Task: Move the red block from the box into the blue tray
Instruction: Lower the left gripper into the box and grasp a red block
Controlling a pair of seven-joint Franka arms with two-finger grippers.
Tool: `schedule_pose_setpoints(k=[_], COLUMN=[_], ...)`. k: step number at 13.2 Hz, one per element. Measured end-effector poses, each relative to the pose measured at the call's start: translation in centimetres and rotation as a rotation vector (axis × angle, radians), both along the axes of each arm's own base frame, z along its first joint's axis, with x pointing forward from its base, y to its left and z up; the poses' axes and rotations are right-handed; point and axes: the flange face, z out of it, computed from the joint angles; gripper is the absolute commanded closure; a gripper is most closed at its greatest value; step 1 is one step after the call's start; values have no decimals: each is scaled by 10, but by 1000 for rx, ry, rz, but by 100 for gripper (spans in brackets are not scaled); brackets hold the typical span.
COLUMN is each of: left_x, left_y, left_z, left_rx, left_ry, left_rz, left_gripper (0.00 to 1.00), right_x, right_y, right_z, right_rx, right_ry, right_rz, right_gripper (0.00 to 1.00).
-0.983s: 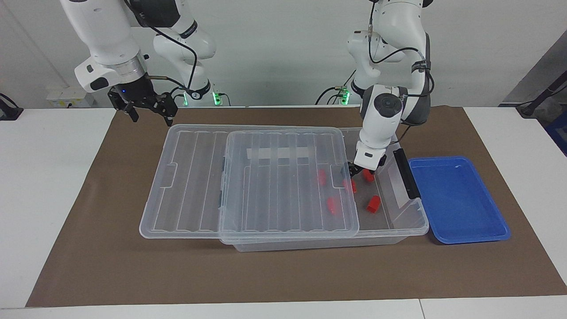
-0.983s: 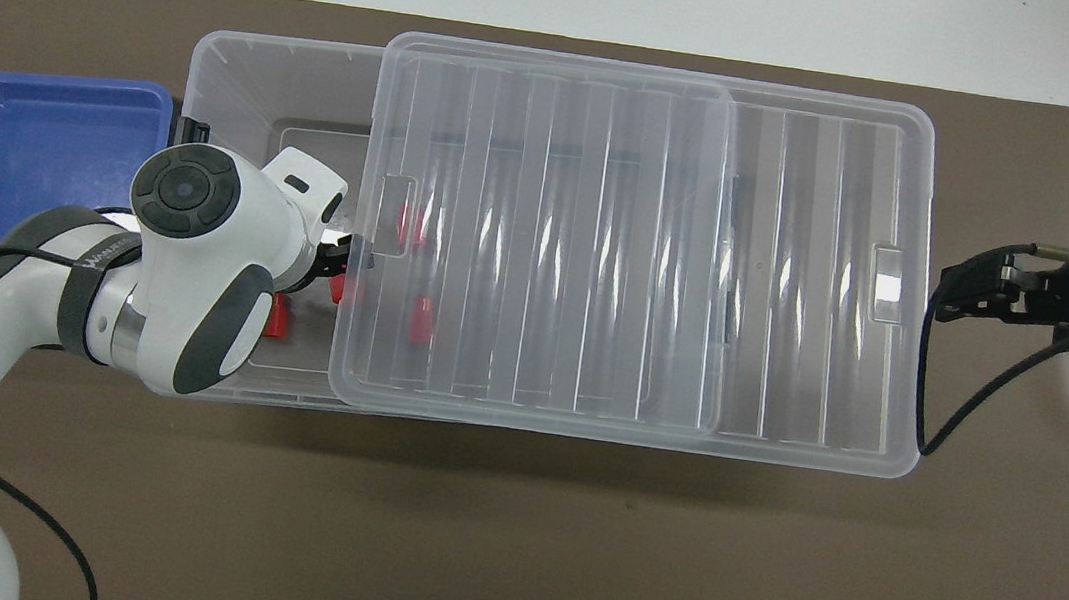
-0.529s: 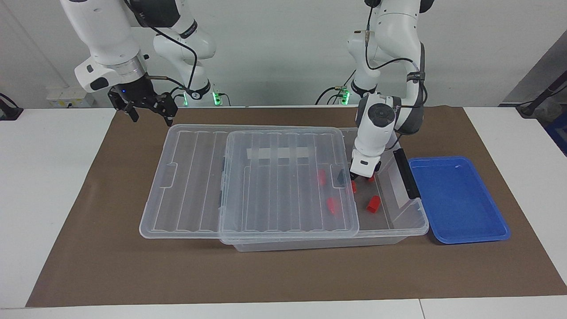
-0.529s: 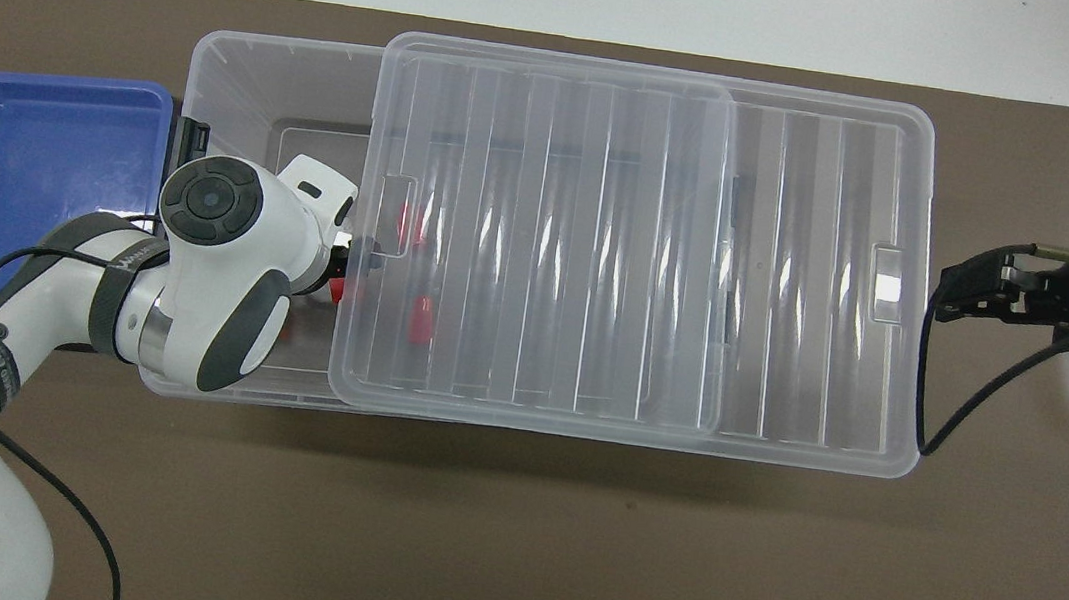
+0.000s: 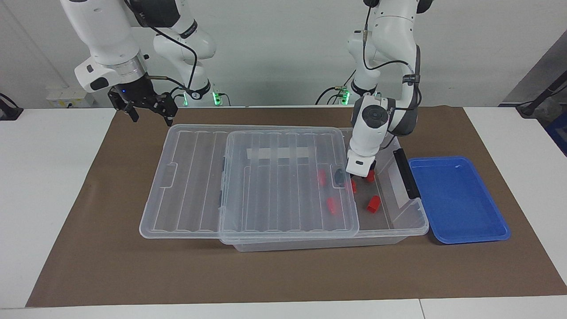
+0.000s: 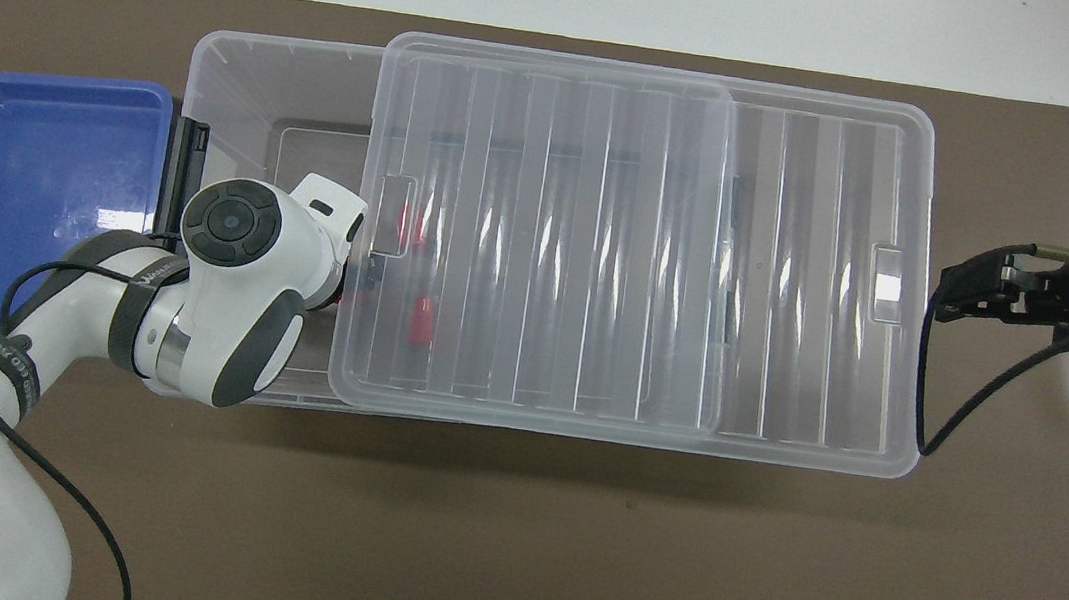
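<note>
1. My left gripper [image 5: 352, 176] hangs low inside the uncovered end of the large clear plastic storage box [image 5: 398, 228], jaws spread wide and holding nothing.
2. The tiny red plastic block [image 5: 370, 177] stands on the box floor just beside my fingers, toward the shallow blue plastic tray [image 5: 458, 199].
3. Its long axis I cannot tell.
4. My left arm is nearer; my right gripper [image 5: 146, 108] waits open over the mat, past the ribbed clear lid [image 5: 266, 186].
</note>
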Motion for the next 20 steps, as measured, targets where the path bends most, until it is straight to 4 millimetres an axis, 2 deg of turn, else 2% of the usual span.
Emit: schedule_pose_setpoints(k=[3,7,13,17,20], left_x=[-3,-3,-3,-3,0], left_y=[-5,-5,-4,-2,3], left_z=[-2,-2,-1,1,9], left_rx=[-1,-2,-2,10,13], left_ry=[-1,-4,-5,21,24], left_rz=[12,14,14,16,1], left_gripper=[58,100,100,100,100], right_x=[0,0,0,10,17], right_y=[0,0,0,1,2], right_z=[0,0,0,4,-3], right_rx=[0,0,0,7,11], right_ry=[0,0,-3,-86,-130], right_rz=[0,0,0,3,5], right_gripper=[0,0,0,1,1])
